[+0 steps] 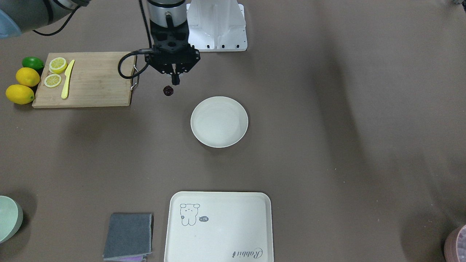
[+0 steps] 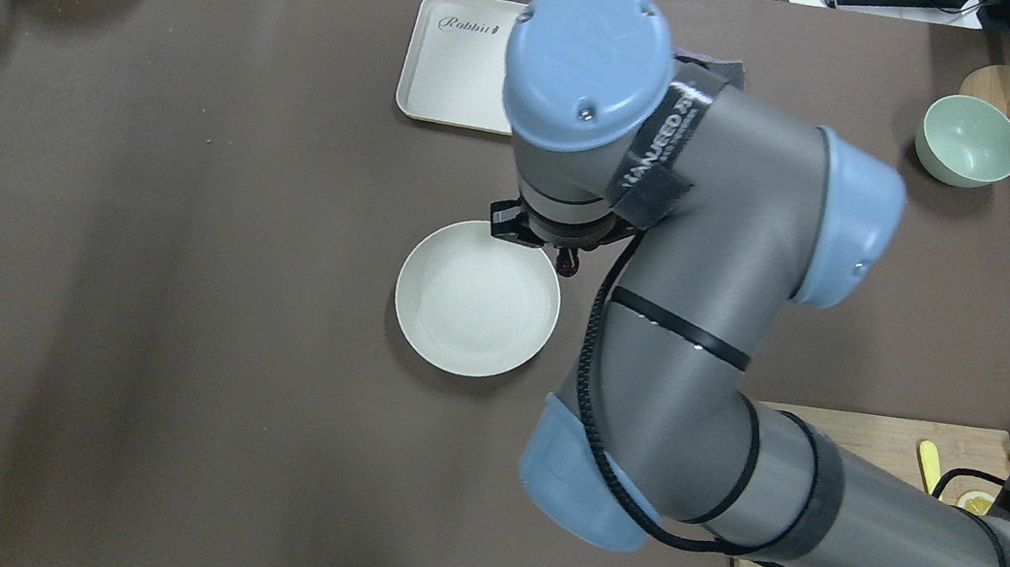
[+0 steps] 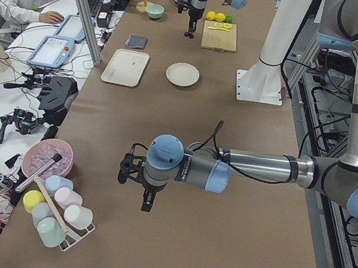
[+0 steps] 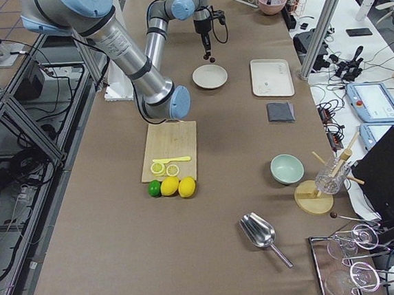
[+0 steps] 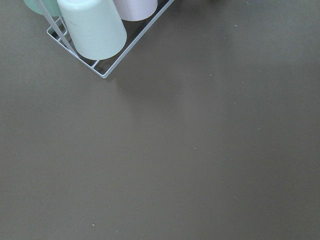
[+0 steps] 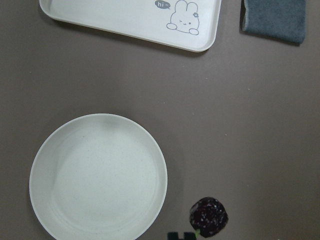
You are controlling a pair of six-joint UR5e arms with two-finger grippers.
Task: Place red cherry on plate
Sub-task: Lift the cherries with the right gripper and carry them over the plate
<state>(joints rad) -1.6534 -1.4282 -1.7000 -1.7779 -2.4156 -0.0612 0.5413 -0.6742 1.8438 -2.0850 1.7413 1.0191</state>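
The red cherry (image 1: 168, 90) is a tiny dark maroon fruit hanging by its stem from my right gripper (image 1: 176, 79), which is shut on it. It hangs above the bare table, just outside the rim of the round cream plate (image 1: 219, 122). In the right wrist view the cherry (image 6: 209, 216) lies to the right of the plate (image 6: 98, 177) with a gap between them. In the overhead view my right arm covers part of the gripper, and the cherry (image 2: 569, 261) peeks out by the plate (image 2: 476, 299). My left gripper (image 3: 147, 202) hovers far down the table. I cannot tell if it is open.
A wooden cutting board (image 1: 98, 78) with lemon slices and a yellow knife lies beside the right gripper, with lemons (image 1: 20, 94) and a lime past it. A cream tray (image 1: 218, 229), a grey cloth (image 1: 129, 235) and a green bowl (image 2: 968, 141) lie beyond the plate. A cup rack (image 5: 92, 30) stands near the left wrist.
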